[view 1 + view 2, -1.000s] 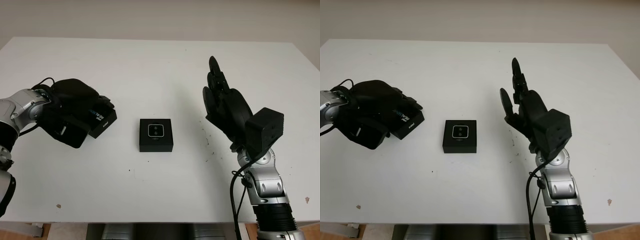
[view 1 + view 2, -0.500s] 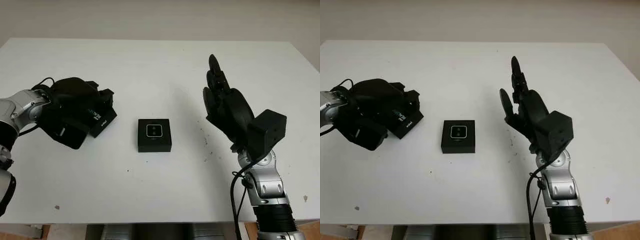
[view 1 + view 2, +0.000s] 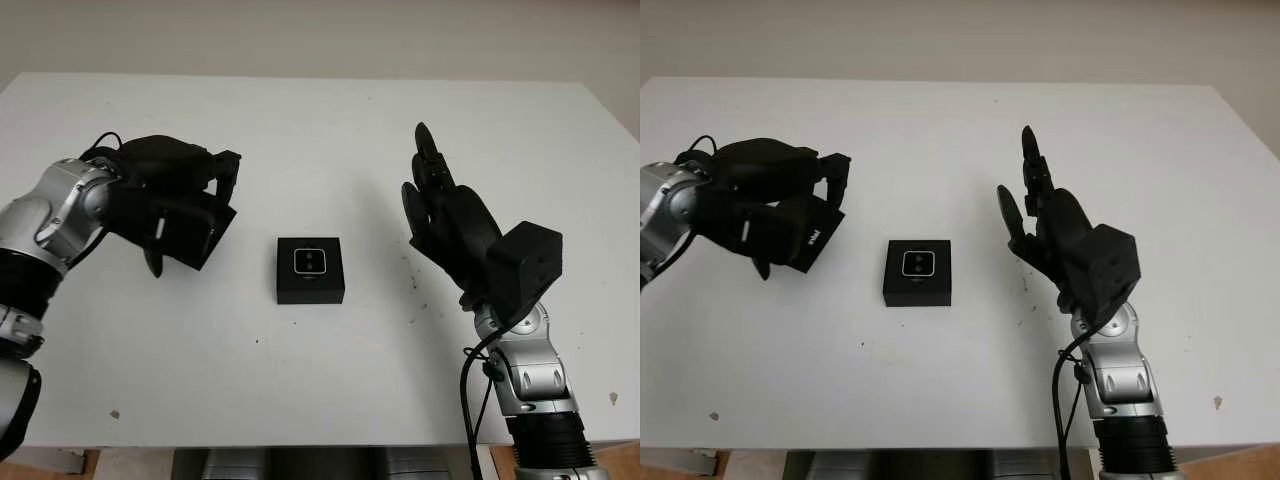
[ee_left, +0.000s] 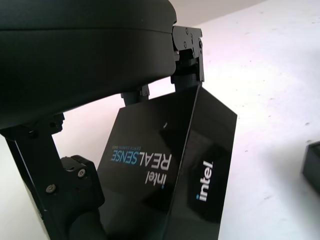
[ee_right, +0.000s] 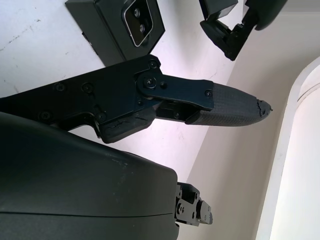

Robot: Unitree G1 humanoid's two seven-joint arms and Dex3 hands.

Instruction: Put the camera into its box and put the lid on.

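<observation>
Since a second ago the left hand (image 3: 165,195) has raised the glossy black box lid (image 3: 196,232) a little higher over the white tabletop (image 3: 320,130) and tightened its grip; the lid was already in the hand then and now hangs tilted in the air, left of the box. The fingers (image 4: 187,55) are clenched on the lid, one pressing its upper edge and another under its lower corner, as the left wrist view shows, where the lid's face reads "intel REALSENSE" and its side "intel".

The square black box (image 3: 310,270) sits on the tabletop near the middle, well apart from both hands, with the small silver-rimmed camera (image 3: 312,261) already lying in it, lenses up. The box has no lid on it.

The right hand (image 3: 445,220) stands raised to the right of the box, palm toward it, released and holding nothing. In the right wrist view one of its fingers (image 5: 220,105) reaches across, with the box (image 5: 117,27) beyond.
</observation>
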